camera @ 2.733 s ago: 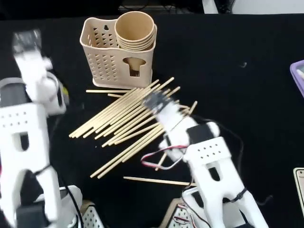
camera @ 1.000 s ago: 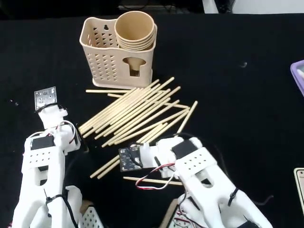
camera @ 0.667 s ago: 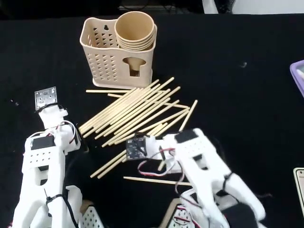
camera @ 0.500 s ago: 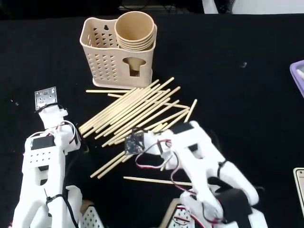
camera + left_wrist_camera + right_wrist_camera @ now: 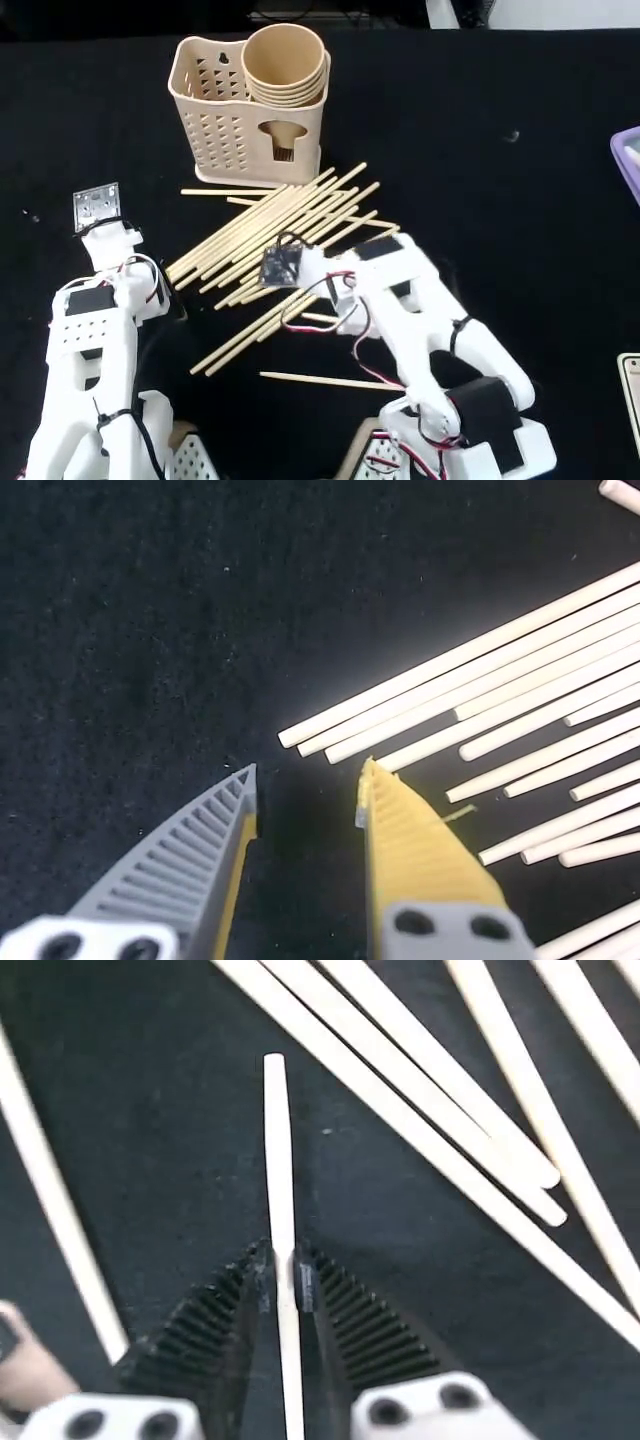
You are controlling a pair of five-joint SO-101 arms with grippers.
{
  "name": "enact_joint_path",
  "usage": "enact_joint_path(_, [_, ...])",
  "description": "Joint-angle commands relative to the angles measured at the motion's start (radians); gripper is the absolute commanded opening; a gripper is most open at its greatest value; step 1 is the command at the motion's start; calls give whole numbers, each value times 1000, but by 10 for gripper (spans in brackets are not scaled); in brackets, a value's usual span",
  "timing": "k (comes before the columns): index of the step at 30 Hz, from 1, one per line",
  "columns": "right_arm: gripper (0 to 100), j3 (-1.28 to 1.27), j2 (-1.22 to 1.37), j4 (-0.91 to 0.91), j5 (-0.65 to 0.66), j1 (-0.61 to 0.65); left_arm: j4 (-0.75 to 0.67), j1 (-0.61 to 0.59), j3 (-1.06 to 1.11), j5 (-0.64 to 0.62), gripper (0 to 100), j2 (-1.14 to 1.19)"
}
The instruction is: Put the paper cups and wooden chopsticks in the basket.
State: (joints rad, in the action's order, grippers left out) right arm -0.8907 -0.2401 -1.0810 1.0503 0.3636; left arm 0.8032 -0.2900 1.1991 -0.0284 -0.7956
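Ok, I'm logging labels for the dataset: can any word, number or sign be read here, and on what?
None can be read. The basket, paper cups and chopsticks are plain; the basket's front cut-out is a shape, no letter. The card at the high view's right edge is cut off and too small to tell.
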Motion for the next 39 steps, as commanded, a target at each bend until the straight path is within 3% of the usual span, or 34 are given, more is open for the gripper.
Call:
enact_joint_path(1, [11,76,2,-104,-117,91,-11,-10,-7,-2,170,-25])
enact_joint_path(11, [11,24,2,-101,-361,404,-11,-94,-13,-3,170,-25])
enact_joint_path(16, [15,-31,2,-25,-399,410,-11,-101,-13,-3,170,-25])
enact_joint_path(22, [130,-84,2,-17,-399,410,-14,-101,-13,-3,170,-25])
enact_joint_path(27, [128,-82,-18,-17,-399,408,-14,-101,-13,-3,170,-25])
enact_joint_path(36, [138,-168,-341,-127,-440,440,-17,-96,-12,-3,170,-25])
enact_joint_path(39, [204,-263,-432,-103,-440,460,-18,-96,-12,-3,170,-25])
